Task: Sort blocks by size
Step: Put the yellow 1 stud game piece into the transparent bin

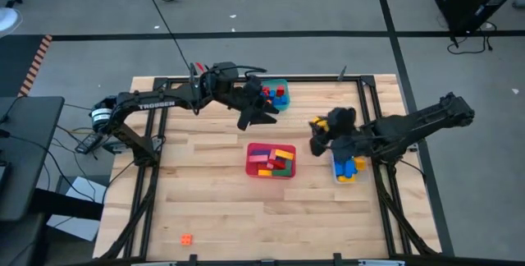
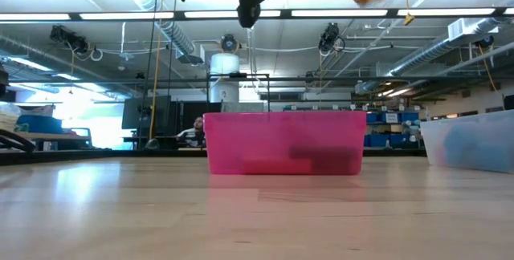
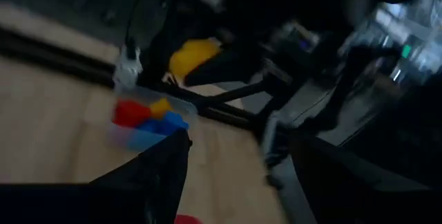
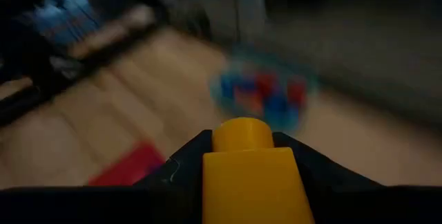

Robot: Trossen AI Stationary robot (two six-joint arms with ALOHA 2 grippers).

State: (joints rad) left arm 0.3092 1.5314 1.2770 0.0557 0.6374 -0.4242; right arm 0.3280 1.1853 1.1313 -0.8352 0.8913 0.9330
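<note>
Right wrist view: teal tub and its blocks blurred; yellow block cut by the lower edge. Low view: red tub contents only dim shadows.

A yellow block is showing between the black fingers of the right hand. Red, yellow, pink and green blocks are lying in the pink-red tub on the pale striped wooden table. An orange block is sitting alone.
</note>
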